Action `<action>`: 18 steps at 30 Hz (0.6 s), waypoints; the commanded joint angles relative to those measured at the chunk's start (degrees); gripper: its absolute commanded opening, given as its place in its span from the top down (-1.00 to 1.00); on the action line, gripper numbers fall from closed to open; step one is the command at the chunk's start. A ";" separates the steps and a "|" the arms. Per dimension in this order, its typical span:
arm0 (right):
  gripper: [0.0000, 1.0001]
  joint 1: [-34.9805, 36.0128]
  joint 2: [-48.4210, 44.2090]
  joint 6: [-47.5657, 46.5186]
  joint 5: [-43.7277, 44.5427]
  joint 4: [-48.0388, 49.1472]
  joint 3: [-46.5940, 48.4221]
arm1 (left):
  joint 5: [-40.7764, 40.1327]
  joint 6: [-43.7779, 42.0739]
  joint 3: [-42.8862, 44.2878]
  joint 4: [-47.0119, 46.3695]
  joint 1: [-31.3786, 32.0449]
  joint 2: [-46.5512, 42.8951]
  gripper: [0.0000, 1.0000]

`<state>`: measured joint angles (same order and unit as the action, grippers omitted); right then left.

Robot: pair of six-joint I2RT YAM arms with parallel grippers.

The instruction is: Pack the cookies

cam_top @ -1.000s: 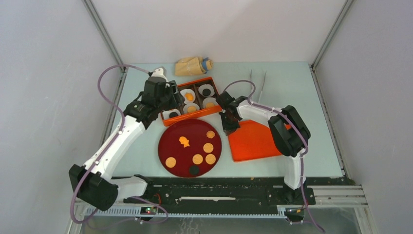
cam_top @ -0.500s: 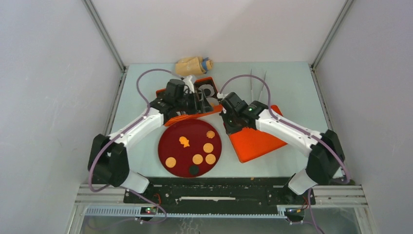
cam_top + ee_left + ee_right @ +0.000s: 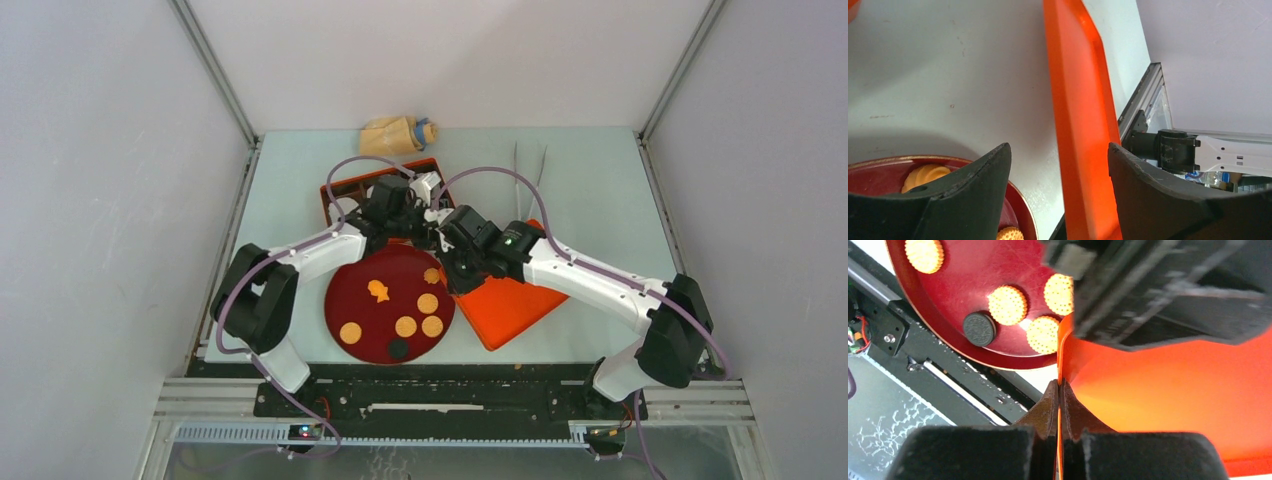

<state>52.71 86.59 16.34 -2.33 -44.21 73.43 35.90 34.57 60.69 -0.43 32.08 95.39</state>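
Swinging in from the table's left side, my left arm now reaches across the orange compartment box (image 3: 345, 186) at centre. The right arm has lifted the orange lid (image 3: 510, 300) and moved it leftward until its corner hangs in the air beside the right rim of the dark red plate (image 3: 370, 315). My left gripper (image 3: 1058, 147) is spread wide, the lid's edge standing between its fingers. My right gripper (image 3: 1059, 387) is pinched tight on the lid's thin rim. The cookies (image 3: 427, 303) lie on the plate as before: six orange-tan pieces, among them one irregular-shaped cookie (image 3: 378, 290), plus a single dark disc (image 3: 398, 348) at the near edge.
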 commanded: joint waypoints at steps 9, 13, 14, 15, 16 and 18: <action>1.00 2.66 -2.69 -3.88 1.85 1.31 2.96 | 7.08 1.56 -3.86 -7.13 3.36 2.07 -0.20; 1.00 2.66 -2.56 -5.58 2.33 0.13 4.77 | 7.41 1.17 -6.38 -7.13 3.85 0.76 -0.13; 1.00 2.66 -2.56 -5.69 2.05 0.13 5.27 | 7.53 1.20 -6.78 -7.25 3.94 0.72 -0.08; 0.99 2.66 -2.52 -5.75 1.67 0.42 5.51 | 7.82 1.31 -6.78 -7.47 3.98 0.80 -0.02; 0.99 2.74 -2.29 -5.79 1.36 0.51 5.76 | 8.20 1.56 -6.71 -7.64 4.04 1.03 0.07; 0.99 2.98 -1.86 -5.73 1.55 0.33 6.26 | 9.20 2.35 -5.93 -7.98 4.26 1.78 0.29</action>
<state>55.02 86.56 12.73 -2.00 -46.57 75.24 42.00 36.42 55.22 -6.22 35.62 97.51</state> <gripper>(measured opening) 0.006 0.441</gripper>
